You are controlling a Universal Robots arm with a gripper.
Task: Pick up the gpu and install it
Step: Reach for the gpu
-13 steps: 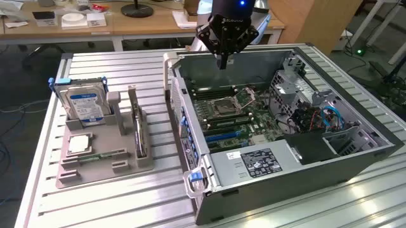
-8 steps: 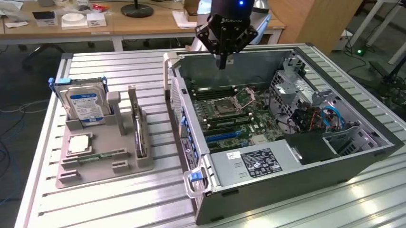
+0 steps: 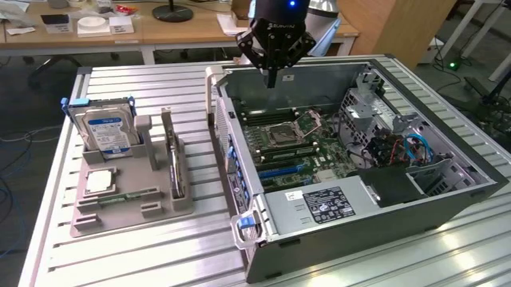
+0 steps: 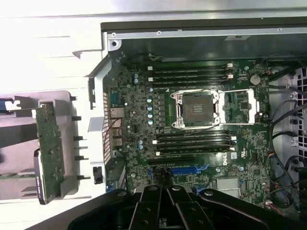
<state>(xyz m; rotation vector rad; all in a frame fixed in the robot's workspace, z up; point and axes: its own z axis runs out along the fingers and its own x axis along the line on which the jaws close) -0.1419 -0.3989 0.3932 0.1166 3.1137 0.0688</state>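
End effector (image 3: 271, 81) is hanging closed and empty over the open PC case (image 3: 415, 215), above the motherboard (image 3: 288, 140). GPU (image 3: 174, 162) is standing on edge in grey holder (image 3: 128, 179) on desk (image 3: 143, 251), at ext. view's left of case, near hard drive (image 3: 108, 131).

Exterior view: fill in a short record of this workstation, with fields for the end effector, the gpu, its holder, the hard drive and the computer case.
end effector: shut, empty, hanging over the far end of the open case
gpu: standing on edge in the holder, untouched, not installed
holder: grey, beside the case on the exterior view's left
hard drive: upright in the holder, blue-white label showing
computer case: side open, motherboard exposed
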